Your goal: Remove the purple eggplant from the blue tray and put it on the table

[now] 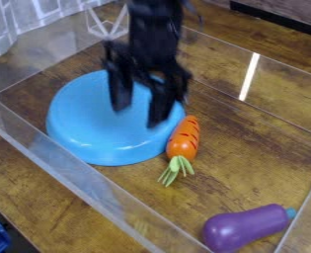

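Note:
The purple eggplant (246,226) lies on the table (264,148) at the front right corner, its teal stem tip pointing right. It is outside the blue tray (99,124), which sits at centre left with nothing on the part I can see. My gripper (140,99) hangs over the tray's right side, blurred by motion, its dark fingers (163,103) spread apart and holding nothing. It is far from the eggplant.
An orange toy carrot (182,143) with green leaves lies just right of the tray. Low clear acrylic walls (112,198) edge the tabletop on all sides.

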Controlling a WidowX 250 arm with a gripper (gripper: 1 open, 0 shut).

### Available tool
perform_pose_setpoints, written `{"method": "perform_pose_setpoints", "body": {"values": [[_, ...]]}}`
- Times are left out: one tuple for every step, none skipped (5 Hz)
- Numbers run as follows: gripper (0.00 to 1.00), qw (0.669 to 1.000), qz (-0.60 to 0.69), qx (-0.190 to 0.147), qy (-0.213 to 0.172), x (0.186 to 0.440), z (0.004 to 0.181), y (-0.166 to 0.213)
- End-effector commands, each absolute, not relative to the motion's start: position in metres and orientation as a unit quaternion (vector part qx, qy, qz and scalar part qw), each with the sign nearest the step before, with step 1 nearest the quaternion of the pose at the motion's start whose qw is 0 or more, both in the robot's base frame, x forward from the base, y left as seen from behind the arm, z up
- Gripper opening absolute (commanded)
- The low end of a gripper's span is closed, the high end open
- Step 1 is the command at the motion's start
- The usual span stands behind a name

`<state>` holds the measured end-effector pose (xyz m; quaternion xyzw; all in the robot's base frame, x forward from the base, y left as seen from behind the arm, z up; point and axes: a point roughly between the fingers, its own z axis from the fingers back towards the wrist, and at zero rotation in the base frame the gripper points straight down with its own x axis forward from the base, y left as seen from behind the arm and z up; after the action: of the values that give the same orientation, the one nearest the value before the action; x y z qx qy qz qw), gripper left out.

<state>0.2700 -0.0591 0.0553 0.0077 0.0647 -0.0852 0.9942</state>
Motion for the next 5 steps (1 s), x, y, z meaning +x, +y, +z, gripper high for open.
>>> {"method": "perform_pose_setpoints", "body": {"values": [[1.00, 0.992, -0.122, 0.013, 0.030, 0.260, 0.052, -0.074], [1.00, 0.990, -0.141, 0.019, 0.005, 0.260, 0.060, -0.070], [1.00, 0.985, -0.170, 0.021, -0.027, 0.274, 0.068, -0.077], [1.00, 0.984, -0.170, 0.025, -0.039, 0.285, 0.063, -0.083], [1.00, 0.983, -0.172, 0.026, -0.054, 0.297, 0.073, -0.089]]}}
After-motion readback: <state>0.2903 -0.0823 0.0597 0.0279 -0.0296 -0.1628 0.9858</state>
